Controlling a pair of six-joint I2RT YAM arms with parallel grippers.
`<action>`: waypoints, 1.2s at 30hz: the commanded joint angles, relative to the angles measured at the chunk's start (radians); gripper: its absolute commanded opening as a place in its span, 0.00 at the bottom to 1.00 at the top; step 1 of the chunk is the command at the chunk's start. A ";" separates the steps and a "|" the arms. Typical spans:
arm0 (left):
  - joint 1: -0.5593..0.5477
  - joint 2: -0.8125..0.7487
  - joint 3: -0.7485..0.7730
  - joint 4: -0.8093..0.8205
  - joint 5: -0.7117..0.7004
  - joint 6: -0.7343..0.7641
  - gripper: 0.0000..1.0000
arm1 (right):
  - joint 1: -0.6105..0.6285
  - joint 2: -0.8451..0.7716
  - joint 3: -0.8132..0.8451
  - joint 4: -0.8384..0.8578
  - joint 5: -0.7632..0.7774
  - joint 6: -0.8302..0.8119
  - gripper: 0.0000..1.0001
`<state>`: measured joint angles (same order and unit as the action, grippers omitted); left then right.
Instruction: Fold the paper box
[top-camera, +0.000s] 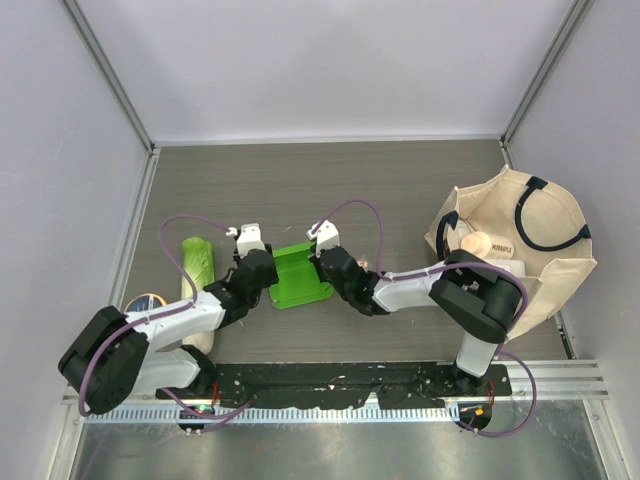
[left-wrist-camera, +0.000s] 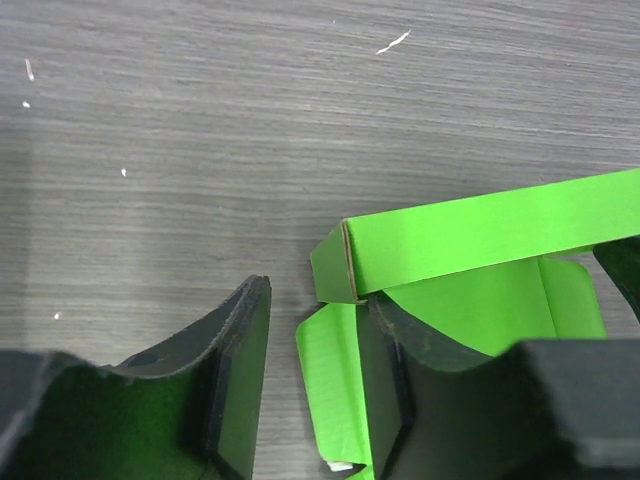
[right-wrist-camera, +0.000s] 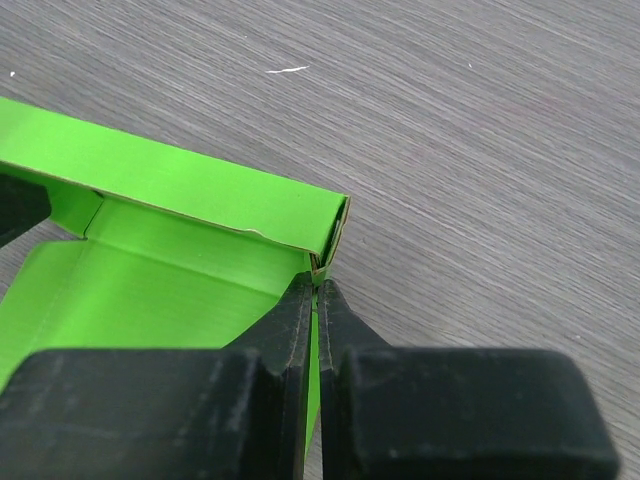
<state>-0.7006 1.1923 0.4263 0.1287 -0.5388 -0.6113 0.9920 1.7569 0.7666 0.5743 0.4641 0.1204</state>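
The bright green paper box (top-camera: 298, 276) lies on the grey table between my two grippers, its far wall folded upright. My left gripper (top-camera: 263, 272) is open at the box's left end. In the left wrist view the gripper (left-wrist-camera: 318, 312) has a loose side flap (left-wrist-camera: 335, 390) between its fingers, lying against the right finger (left-wrist-camera: 400, 400), and the upright far wall (left-wrist-camera: 480, 235) is just beyond. My right gripper (top-camera: 330, 266) is at the box's right end. In the right wrist view the gripper (right-wrist-camera: 314, 287) is shut on the box's thin right side wall (right-wrist-camera: 316, 350), under the corner of the far wall (right-wrist-camera: 200, 190).
A long pale-green cabbage (top-camera: 198, 272) lies left of the left arm, with a round tin (top-camera: 147, 303) beside it. A beige tote bag (top-camera: 520, 250) stands at the right with a cream object (top-camera: 478, 243) inside. Walls close off the table on the left, the right and the far side.
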 joint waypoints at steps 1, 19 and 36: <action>-0.004 0.042 0.066 0.075 -0.070 0.045 0.38 | -0.013 -0.010 0.010 0.044 -0.028 0.033 0.02; -0.016 0.072 0.215 -0.202 -0.093 0.053 0.00 | -0.098 0.046 -0.016 0.183 -0.116 0.022 0.33; -0.016 0.127 0.289 -0.339 -0.075 -0.005 0.00 | -0.116 0.079 0.011 0.237 -0.242 -0.001 0.37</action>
<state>-0.7132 1.3121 0.6716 -0.1783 -0.5938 -0.5961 0.8814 1.8355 0.7517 0.7334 0.2485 0.1310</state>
